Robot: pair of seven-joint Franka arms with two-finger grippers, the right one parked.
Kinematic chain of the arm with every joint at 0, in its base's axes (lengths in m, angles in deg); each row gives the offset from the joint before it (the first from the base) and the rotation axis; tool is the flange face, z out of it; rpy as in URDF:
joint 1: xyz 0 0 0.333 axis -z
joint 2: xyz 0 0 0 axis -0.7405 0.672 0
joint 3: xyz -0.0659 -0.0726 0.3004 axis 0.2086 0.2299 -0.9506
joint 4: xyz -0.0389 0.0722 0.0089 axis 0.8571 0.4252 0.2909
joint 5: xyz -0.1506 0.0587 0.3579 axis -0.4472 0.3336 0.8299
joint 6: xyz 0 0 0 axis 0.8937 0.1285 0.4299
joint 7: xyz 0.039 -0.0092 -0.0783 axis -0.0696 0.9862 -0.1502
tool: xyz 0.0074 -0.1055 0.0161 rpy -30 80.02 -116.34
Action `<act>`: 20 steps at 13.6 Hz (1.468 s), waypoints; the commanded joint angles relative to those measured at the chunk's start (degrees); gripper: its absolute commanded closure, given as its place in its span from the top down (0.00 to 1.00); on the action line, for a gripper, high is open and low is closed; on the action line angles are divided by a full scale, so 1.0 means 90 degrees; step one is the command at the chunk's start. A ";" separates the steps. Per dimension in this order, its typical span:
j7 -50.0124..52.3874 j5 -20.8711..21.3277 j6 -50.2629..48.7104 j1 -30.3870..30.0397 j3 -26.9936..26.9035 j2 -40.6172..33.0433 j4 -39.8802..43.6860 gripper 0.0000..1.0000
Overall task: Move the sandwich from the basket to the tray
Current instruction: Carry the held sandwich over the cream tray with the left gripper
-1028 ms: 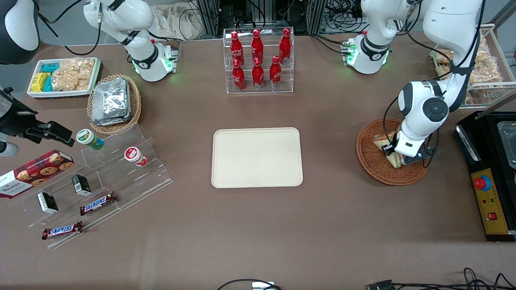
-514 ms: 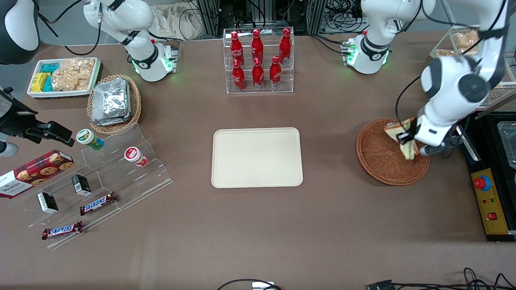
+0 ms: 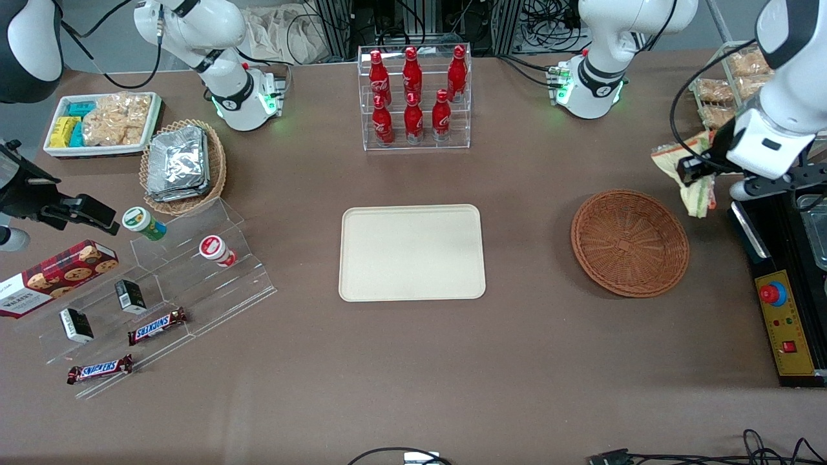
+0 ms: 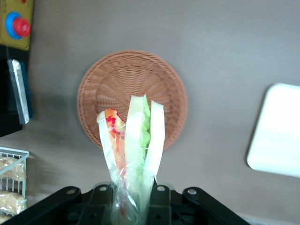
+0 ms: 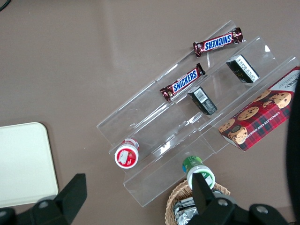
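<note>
Two Snickers bars lie on the acrylic steps near the desk's front corner at the parked arm's end. One tray sits mid-desk; one basket sits toward the working arm's end. Above the desk by that edge, the end effector is clamped on the one sandwich. Six cola bottles stand farthest.

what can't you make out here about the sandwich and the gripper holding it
- Front view: the gripper is shut on the sandwich; its fingertips are hidden by the wrap.
- Left wrist view: the sandwich's clamped end is cut off by the picture's edge.
- Left wrist view: part of the basket is hidden by the sandwich.
</note>
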 commanded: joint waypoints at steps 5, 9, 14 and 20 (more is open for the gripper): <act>0.1264 0.0076 -0.0344 0.0061 0.2761 0.2000 0.2085 0.15; 0.3152 0.0670 -0.0325 0.0080 0.4120 0.3543 0.3268 0.18; 0.3193 0.1178 0.0589 0.0158 0.4338 0.4073 0.2668 0.19; 0.3183 0.1610 0.3500 0.0110 0.3997 0.4658 0.0781 0.19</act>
